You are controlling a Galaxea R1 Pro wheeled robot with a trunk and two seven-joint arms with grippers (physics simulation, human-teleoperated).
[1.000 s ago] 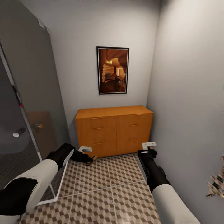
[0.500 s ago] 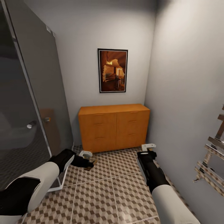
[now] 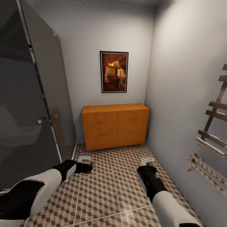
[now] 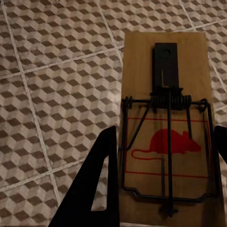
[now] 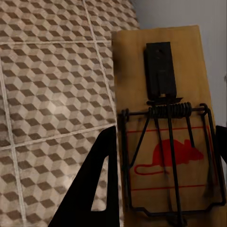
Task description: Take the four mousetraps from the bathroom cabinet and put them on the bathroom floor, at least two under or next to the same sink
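Head view: cabinet (image 3: 115, 126) stands closed against the far wall, with the patterned bathroom floor (image 3: 107, 195) between it and the robot; shower glass (image 3: 28, 104) on the left, towel rail (image 3: 211, 142) on the right wall, picture (image 3: 114, 72) above the cabinet. Both arms reach low and forward, left gripper (image 3: 85, 164) and right gripper (image 3: 147, 162) just above the tiles and well apart. No sink here. Left wrist view: one mousetrap (image 4: 166, 132) is clamped between the dark fingers (image 4: 97, 189), wooden base flat, spring and red mouse print facing the camera, tiles beneath. Right wrist view: second mousetrap (image 5: 166, 137) is gripped the same way by its fingers (image 5: 99, 189), with floor below and grey wall at the far edge. Judgement: transport leg, two traps in hand. To do it well, keep both grips firm and level, steer clear of the rail and glass, locate the sink, then lower each trap onto the tiles beside it before releasing.
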